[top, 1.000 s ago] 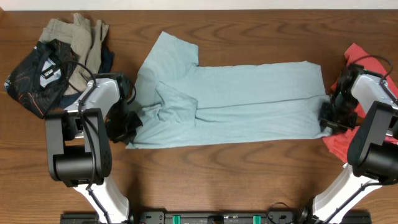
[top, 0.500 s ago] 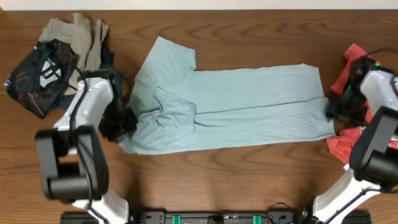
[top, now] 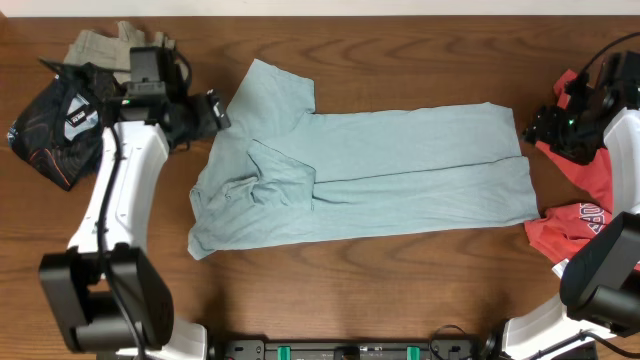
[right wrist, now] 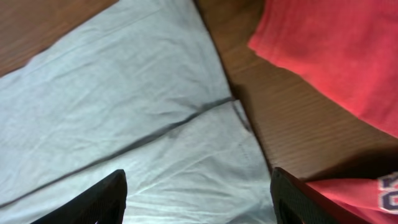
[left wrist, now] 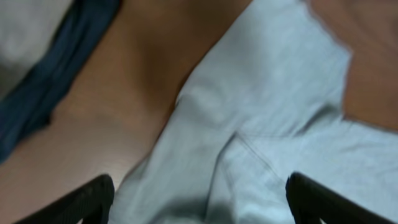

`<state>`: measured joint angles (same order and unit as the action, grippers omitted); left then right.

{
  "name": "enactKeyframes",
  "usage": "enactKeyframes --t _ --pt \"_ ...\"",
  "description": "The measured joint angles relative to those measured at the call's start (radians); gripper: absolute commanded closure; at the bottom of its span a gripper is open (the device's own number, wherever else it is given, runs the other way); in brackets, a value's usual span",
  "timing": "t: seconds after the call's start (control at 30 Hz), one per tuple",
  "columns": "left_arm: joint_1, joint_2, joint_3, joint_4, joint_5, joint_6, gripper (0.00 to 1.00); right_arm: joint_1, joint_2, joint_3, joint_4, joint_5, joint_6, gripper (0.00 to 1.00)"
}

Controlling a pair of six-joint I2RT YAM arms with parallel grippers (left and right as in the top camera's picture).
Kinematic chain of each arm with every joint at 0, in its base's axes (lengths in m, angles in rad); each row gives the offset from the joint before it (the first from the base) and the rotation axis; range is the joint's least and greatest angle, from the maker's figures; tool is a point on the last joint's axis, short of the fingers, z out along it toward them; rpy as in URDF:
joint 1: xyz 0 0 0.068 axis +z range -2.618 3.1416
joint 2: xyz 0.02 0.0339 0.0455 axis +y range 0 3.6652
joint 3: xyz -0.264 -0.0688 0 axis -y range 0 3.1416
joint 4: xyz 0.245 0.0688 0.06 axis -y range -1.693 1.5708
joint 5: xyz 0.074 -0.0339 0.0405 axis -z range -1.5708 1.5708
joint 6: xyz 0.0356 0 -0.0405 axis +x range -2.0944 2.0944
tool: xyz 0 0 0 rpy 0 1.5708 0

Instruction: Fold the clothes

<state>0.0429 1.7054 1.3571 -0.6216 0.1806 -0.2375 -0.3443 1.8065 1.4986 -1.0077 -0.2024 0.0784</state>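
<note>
Far left, we see a heap of dark and khaki garments (top: 85, 85) on the wooden table (top: 380, 290), and just right of it the left gripper (top: 212, 110) hovers by the pale blue-grey T-shirt (top: 380, 170), fingers (left wrist: 87, 202) spread wide with nothing between them. The shirt lies mid-table, folded lengthwise into a long band, a sleeve doubled over at its left end. At its right edge the right gripper (top: 545, 125) hangs wide and empty, the red T-shirt (top: 585, 215) with white lettering crumpled beside it.
</note>
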Motion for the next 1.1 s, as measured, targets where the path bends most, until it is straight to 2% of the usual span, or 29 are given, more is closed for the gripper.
enactKeyframes --t 0.23,0.43,0.57,0.77,0.9,1.03,1.1 --pt "-0.068 0.156 0.001 0.306 0.023 0.072 0.1 0.02 0.0 0.0 -0.031 -0.042 -0.003 0.27" --pt "-0.077 0.282 0.001 0.527 0.021 0.09 0.1 0.047 0.0 0.0 -0.063 -0.051 -0.011 0.27" --pt "-0.077 0.373 0.001 0.6 0.011 0.095 0.1 0.068 0.0 0.0 -0.085 -0.053 -0.016 0.27" --pt "-0.078 0.457 0.013 0.622 -0.001 0.108 0.11 0.073 0.0 0.0 -0.089 -0.055 -0.019 0.27" --pt "-0.085 0.459 0.021 0.592 0.0 0.111 0.25 0.075 0.0 0.0 -0.088 -0.055 -0.019 0.27" --pt "-0.103 0.459 0.03 0.557 0.003 0.11 0.55 0.076 0.0 0.0 -0.085 -0.056 -0.019 0.27" --pt "-0.113 0.459 0.031 0.548 0.005 0.111 0.74 0.076 0.0 0.0 -0.084 -0.056 -0.019 0.27"
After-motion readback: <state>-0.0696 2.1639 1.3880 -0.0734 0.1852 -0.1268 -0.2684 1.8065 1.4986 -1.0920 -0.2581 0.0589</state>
